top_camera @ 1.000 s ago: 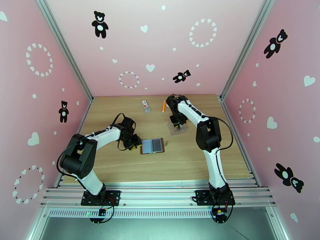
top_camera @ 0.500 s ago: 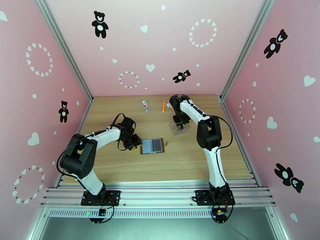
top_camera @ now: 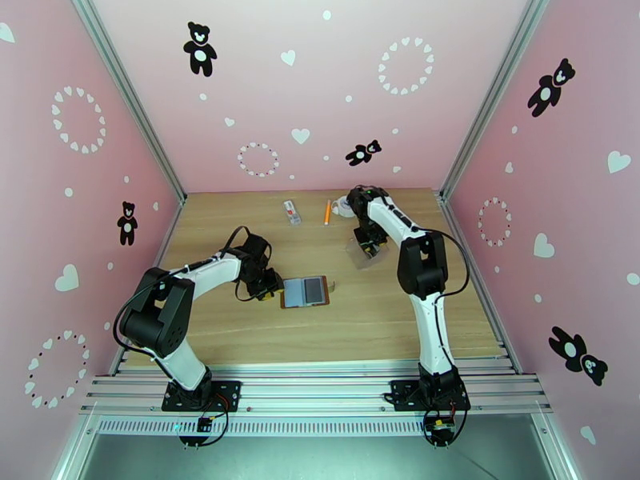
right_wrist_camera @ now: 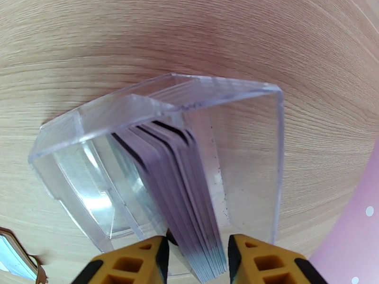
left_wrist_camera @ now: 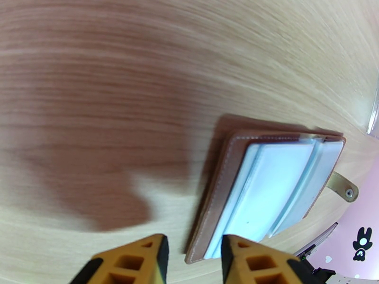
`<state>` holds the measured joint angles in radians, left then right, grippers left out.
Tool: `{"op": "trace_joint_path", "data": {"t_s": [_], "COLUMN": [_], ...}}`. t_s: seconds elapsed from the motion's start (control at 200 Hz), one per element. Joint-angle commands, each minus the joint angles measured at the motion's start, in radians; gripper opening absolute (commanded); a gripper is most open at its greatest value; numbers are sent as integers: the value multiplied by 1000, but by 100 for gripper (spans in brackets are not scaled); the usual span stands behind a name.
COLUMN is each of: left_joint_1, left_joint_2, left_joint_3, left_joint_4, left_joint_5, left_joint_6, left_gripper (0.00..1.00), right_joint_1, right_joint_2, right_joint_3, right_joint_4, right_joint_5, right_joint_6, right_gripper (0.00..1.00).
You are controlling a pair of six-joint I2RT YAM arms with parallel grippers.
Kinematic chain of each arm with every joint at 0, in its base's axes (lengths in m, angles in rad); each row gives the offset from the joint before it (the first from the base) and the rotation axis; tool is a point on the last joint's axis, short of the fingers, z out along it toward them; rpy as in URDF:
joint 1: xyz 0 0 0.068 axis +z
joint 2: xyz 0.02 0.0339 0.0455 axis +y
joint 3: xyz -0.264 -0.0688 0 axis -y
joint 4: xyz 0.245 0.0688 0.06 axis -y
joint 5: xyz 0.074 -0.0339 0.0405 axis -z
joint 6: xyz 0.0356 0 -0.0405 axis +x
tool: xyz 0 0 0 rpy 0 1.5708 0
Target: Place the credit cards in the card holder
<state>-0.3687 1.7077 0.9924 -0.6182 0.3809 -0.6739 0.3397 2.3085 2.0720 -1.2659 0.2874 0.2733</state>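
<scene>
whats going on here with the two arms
Two arms are working on getting cards into a wallet. The right gripper is at a clear box on the far right of the table, with its fingers on either side of the stack of cards standing in the box. I cannot tell whether it is squeezing them. The left gripper is open, straddling the left edge of the wallet, which lies open and flat mid-table, pockets up.

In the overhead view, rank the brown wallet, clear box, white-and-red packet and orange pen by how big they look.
Largest: brown wallet.
Then the clear box, slightly smaller.
Then the white-and-red packet.
Smallest: orange pen, about the packet's length but thinner.
</scene>
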Motion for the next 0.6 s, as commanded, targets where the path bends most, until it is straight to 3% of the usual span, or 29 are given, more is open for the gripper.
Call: {"op": "trace_joint_path", "data": {"t_s": [0.0,0.195,0.385,0.47,0.596], "left_joint_1": [2,2,3,2,3], "left_joint_2": [10,20,28,29,24], "left_joint_3": [30,41,52,51,48], "left_joint_4": [-15,-17,-19,-16,-17], "left_joint_5": [-3,-1,0,1,0], "left_joint_6": [9,14,16,13,14], "left_gripper": [36,36,36,36,36], "right_joint_1": [-3,-21,-39,-37,-38], "right_joint_2": [-51,-67,-59,-67,-76], "right_joint_3": [28,42,32,3,-25], "right_joint_4": [-24,-33,-33,-4,23], "right_joint_5": [26,70,-86,-148,-128], "right_joint_6": [-15,-15,-6,-4,7], "right_gripper": [38,37,32,36,44]}}
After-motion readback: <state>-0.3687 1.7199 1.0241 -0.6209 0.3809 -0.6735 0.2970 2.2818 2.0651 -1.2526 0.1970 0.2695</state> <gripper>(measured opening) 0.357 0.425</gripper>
